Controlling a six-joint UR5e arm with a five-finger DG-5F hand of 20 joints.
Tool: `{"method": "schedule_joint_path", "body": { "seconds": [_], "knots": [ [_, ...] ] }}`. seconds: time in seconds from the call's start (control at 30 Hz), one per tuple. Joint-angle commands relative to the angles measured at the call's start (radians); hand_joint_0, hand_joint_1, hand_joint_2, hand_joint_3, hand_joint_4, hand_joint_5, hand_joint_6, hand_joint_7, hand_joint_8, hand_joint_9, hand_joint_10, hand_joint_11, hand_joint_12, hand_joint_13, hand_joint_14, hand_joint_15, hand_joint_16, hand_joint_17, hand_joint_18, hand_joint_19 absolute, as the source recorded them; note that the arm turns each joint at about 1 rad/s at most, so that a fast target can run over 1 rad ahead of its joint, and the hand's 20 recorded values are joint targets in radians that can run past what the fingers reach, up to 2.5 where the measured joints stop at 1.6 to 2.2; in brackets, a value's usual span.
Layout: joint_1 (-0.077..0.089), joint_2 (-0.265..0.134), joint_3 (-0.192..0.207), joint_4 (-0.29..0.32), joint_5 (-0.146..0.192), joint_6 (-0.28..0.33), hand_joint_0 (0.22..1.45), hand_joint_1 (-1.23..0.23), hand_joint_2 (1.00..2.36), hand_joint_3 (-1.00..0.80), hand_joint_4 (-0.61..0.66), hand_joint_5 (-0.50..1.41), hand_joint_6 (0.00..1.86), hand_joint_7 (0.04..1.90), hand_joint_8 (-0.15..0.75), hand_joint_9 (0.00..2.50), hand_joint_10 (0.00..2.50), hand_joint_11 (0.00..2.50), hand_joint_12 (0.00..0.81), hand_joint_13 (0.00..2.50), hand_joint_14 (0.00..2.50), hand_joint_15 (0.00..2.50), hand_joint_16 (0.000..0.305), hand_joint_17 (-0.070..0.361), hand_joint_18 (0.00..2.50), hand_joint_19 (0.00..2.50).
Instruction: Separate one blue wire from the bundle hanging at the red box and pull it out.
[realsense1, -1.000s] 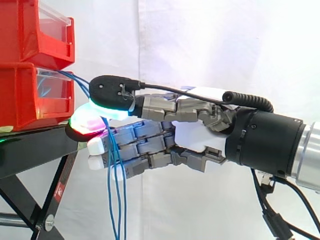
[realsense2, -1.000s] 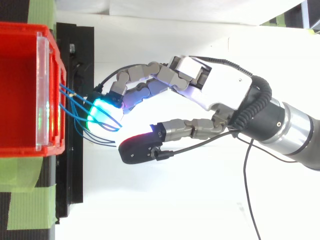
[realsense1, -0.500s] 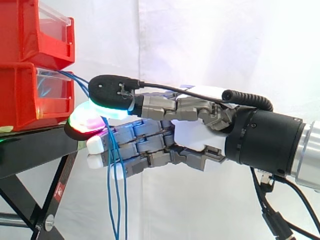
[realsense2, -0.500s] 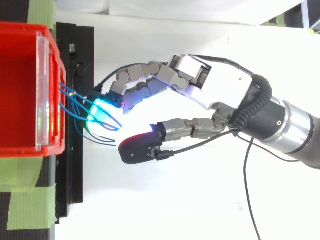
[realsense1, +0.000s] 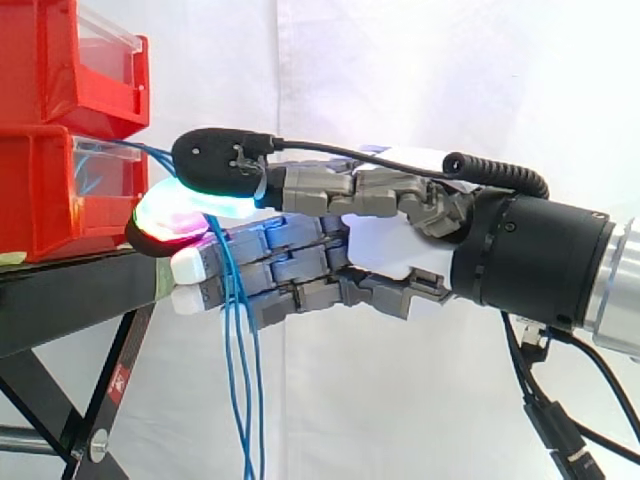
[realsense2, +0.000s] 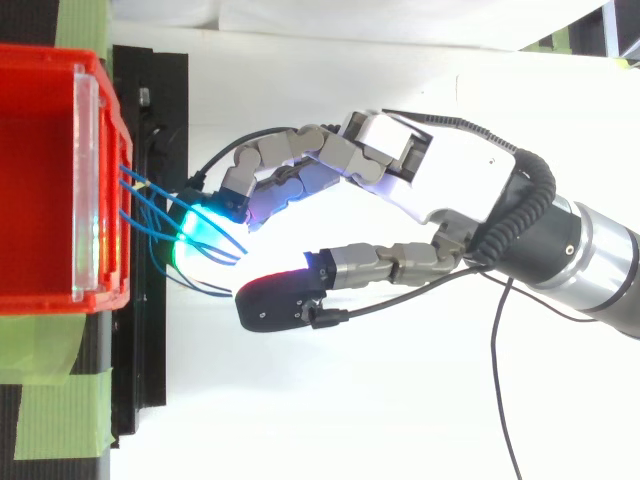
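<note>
With thumb spread from curled fingers (realsense2: 290, 165), the hand (realsense2: 440, 180) touched the thin blue wires (realsense1: 240, 390) hanging at the front edge of the red plastic box (realsense2: 108, 130); best was isolating one strand before pulling.

Red bin (realsense2: 45, 290): far left, clear front panel (realsense2: 88, 200) facing the hand.
Blue wires (realsense2: 148, 190): several, out at the bin front, fanning rt over black stand (realsense2: 150, 100); one loops lower, toward thumb.
Hand (realsense2: 440, 185): from rt edge, fingers curled toward thumb.
Fingertips (realsense2: 200, 222): glowing green-cyan, in among the wires, touching them.
Thumb (realsense2: 280, 300): black pad, apart from fingers, near lowest loop.
Green tape (realsense2: 50, 410): bottom-left, below bin.
</note>
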Motion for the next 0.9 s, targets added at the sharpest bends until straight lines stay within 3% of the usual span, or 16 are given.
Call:
{"method": "schedule_joint_path", "body": {
  "seconds": [0.0, 0.5, 0.63, 0.67, 0.7, 0.73, 0.87],
  "knots": [
    [0.001, 0.001, 0.0, -0.001, -0.002, -0.003, 0.6, -0.66, 1.02, -0.15, 0.16, -0.2, 0.88, 0.91, 0.348, 0.83, 0.02, 0.7, 0.406, 0.78, 0.02, 0.52, 0.052, 0.117, 0.76, 0.56],
    [0.003, 0.001, 0.0, -0.001, -0.002, 0.007, 0.61, -0.69, 1.02, -0.1, 0.13, -0.19, 0.9, 0.88, 0.367, 0.87, 0.02, 0.73, 0.419, 0.81, 0.02, 0.52, 0.055, 0.125, 0.81, 0.53],
    [0.003, 0.001, -0.001, -0.001, 0.001, 0.024, 0.61, -0.69, 1.02, -0.1, 0.14, -0.19, 0.9, 0.89, 0.381, 0.88, 0.02, 0.7, 0.466, 0.86, 0.02, 0.49, 0.055, 0.124, 0.82, 0.52],
    [0.003, 0.001, 0.0, -0.001, 0.001, 0.035, 0.61, -0.68, 1.02, -0.1, 0.14, -0.19, 0.9, 0.89, 0.383, 0.88, 0.02, 0.69, 0.474, 0.87, 0.02, 0.48, 0.056, 0.125, 0.82, 0.51],
    [0.0, 0.001, 0.0, -0.001, -0.013, 0.116, 0.61, -0.68, 1.02, -0.1, 0.15, -0.19, 0.9, 0.88, 0.385, 0.88, 0.02, 0.68, 0.478, 0.89, 0.02, 0.48, 0.056, 0.125, 0.84, 0.52],
    [0.0, 0.001, 0.0, -0.001, -0.013, 0.116, 0.61, -0.68, 1.02, -0.1, 0.15, -0.19, 0.9, 0.89, 0.387, 0.88, 0.02, 0.68, 0.488, 0.92, 0.02, 0.48, 0.056, 0.125, 0.84, 0.51],
    [0.001, 0.001, 0.0, -0.011, -0.051, 0.211, 0.61, -0.68, 1.02, -0.11, 0.15, -0.2, 0.9, 0.91, 0.377, 0.83, 0.01, 0.68, 0.457, 1.11, 0.02, 0.63, 0.056, 0.127, 0.85, 0.52]
  ]
}}
